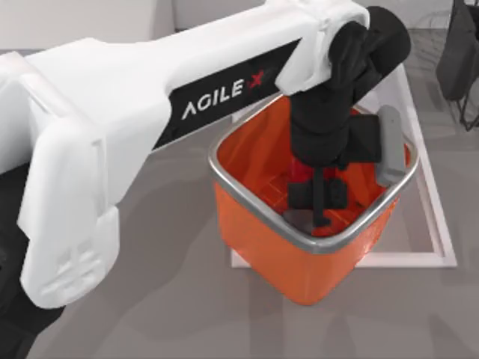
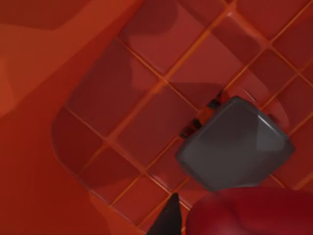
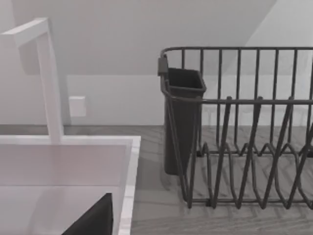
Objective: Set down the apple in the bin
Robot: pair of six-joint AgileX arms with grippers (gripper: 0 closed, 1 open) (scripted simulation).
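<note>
the bin (image 1: 299, 262) stands upright on the worktop (image 1: 150, 299), mouth up, a little toward four o'clock of the top view's centre. it is square with rounded corners, so it has no clear long axis, and it sits turned so that one corner points toward six o'clock. its silver rim (image 1: 247, 202) runs round the opening, and its far side overlaps the white sink basin (image 1: 434, 247).

the left gripper (image 1: 320, 196) reaches straight down into the bin from the left arm (image 1: 112, 127), which crosses the top view from nine o'clock. its dark fingers (image 1: 322, 198) hang close together over the gridded floor, and a red shape shows just above them at (image 1: 301, 170). in the left wrist view the apple (image 2: 249, 213) is a dark red round mass at the picture's edge, with one dark fingertip (image 2: 168, 220) just beside it; whether the fingers pinch it i cannot tell. the apple is inside the bin, over the floor, next to the grey square (image 2: 234, 144) set in the grid (image 2: 142, 127).

the right arm is out of the top view. its wrist view looks past the sink basin (image 3: 63, 171) and a white faucet (image 3: 49, 78) to a dark wire dish rack (image 3: 244, 127) with a cutlery cup (image 3: 182, 122) hung on its end.
</note>
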